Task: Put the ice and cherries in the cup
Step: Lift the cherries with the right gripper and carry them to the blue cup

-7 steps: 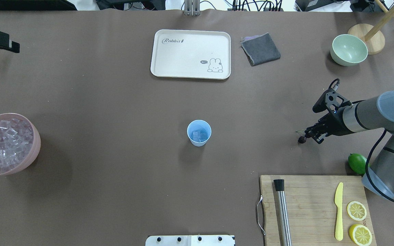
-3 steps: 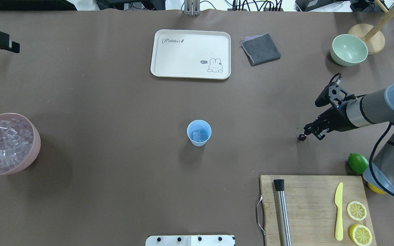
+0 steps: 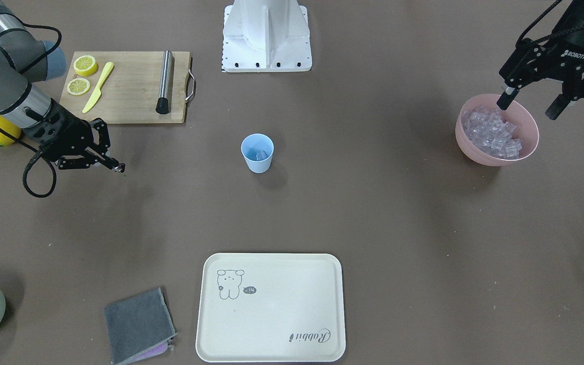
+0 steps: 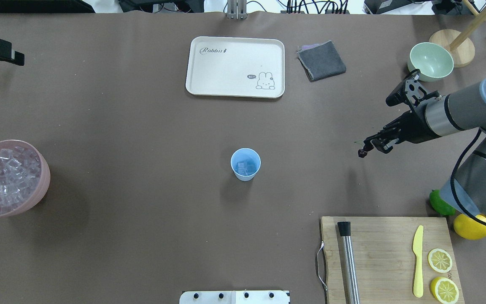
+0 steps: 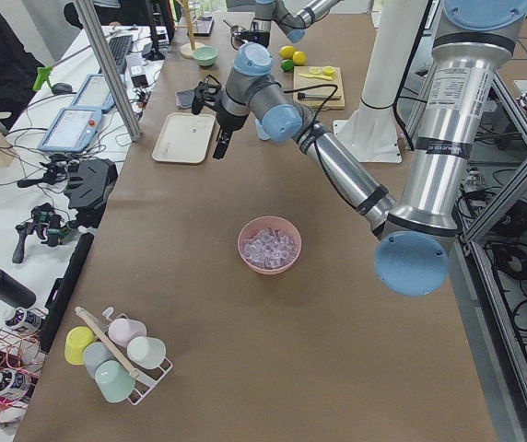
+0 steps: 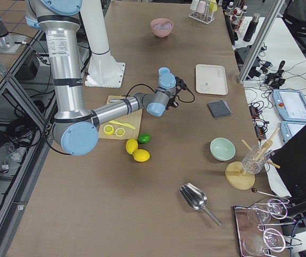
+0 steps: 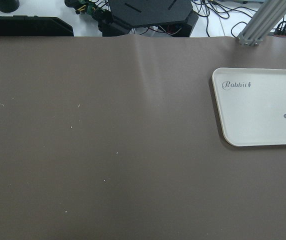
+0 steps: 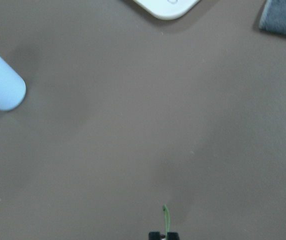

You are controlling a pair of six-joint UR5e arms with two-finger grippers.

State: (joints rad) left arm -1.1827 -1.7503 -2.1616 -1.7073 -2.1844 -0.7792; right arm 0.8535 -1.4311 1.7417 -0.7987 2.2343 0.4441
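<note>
The cherries (image 4: 361, 154) dangle dark below the right hand (image 4: 371, 142), whose fingers are pinched together on the thin green stem. The wrist view shows just that stem poking out from the closed tips. They hang above the bare table (image 4: 141, 126), well apart from the cup (image 4: 245, 164), which stands mid-table with a few cubes of ice (image 4: 245, 168) already in the bottom.

So this looks like the carry. To do it well, keep the pinch firm on the stem and travel level toward the cup. The fruit should stay high enough to clear the rim, and the hand should stop with the cherries centred over the mouth, not the fingers. The fruit hangs off to one side of the grip, so it needs time to stop swinging before release. The cup is light and narrow, and a brush on the rim could tip it.

Across the table, the left hand (image 3: 527, 108) hovers with its fingers spread, empty, high over bare table to one side of the pink bowl (image 4: 45, 182) of cubes.

Against the frame a moment back, the right arm has lifted and swung the cherries away from the board side and a touch closer to the cup. A yellow lemon (image 4: 471, 226) now shows beside the arm. Cup and bowl haven't budged.
</note>
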